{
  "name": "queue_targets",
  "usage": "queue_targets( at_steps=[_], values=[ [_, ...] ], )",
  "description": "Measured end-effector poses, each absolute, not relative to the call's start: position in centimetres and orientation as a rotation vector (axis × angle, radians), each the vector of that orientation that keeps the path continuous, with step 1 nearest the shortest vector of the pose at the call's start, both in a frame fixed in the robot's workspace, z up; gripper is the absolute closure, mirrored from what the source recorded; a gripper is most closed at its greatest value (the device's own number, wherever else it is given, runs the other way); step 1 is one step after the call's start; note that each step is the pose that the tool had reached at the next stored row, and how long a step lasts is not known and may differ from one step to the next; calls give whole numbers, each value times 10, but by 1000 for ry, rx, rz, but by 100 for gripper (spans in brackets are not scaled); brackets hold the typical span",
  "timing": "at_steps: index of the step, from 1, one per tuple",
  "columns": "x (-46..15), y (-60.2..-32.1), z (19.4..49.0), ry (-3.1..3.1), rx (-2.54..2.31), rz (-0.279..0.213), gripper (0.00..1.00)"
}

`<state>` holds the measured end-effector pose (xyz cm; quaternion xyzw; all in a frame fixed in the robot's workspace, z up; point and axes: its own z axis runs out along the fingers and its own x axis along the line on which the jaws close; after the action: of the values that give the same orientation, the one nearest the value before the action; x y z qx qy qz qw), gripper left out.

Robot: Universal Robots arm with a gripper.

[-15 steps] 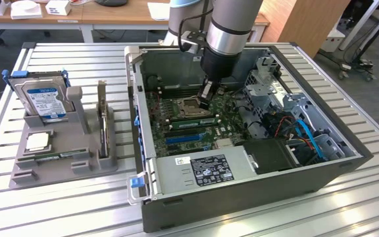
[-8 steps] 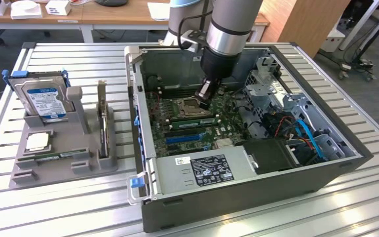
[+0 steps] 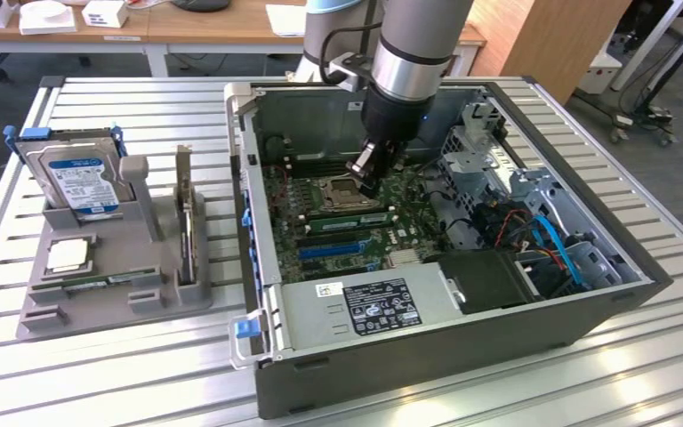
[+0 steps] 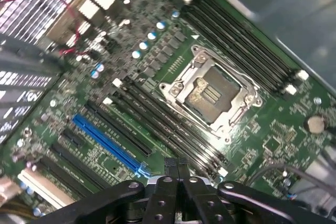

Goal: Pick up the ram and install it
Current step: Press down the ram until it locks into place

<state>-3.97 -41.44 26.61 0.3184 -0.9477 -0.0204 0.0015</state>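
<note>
An open desktop computer case [image 3: 437, 294] is lying on its side on a slatted metal table [image 3: 626, 374], exposing the motherboard [image 4: 173, 56] for access from above. The robot arm [image 3: 419, 53] is reaching inside, its gripper [image 3: 369, 182] pinched shut over the memory slots [image 4: 173, 129] beside the empty CPU socket [image 4: 210, 90]. A ram [image 3: 348, 204] is sitting in those slots beneath the fingertips [image 4: 177, 169]; they are not grasping it.
</note>
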Motion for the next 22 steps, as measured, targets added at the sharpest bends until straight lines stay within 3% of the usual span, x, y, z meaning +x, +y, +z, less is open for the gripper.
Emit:
queue_targets(
  at_steps=[22],
  values=[
    [-40,-414,263,-3122,389,-64,90]
  ],
)
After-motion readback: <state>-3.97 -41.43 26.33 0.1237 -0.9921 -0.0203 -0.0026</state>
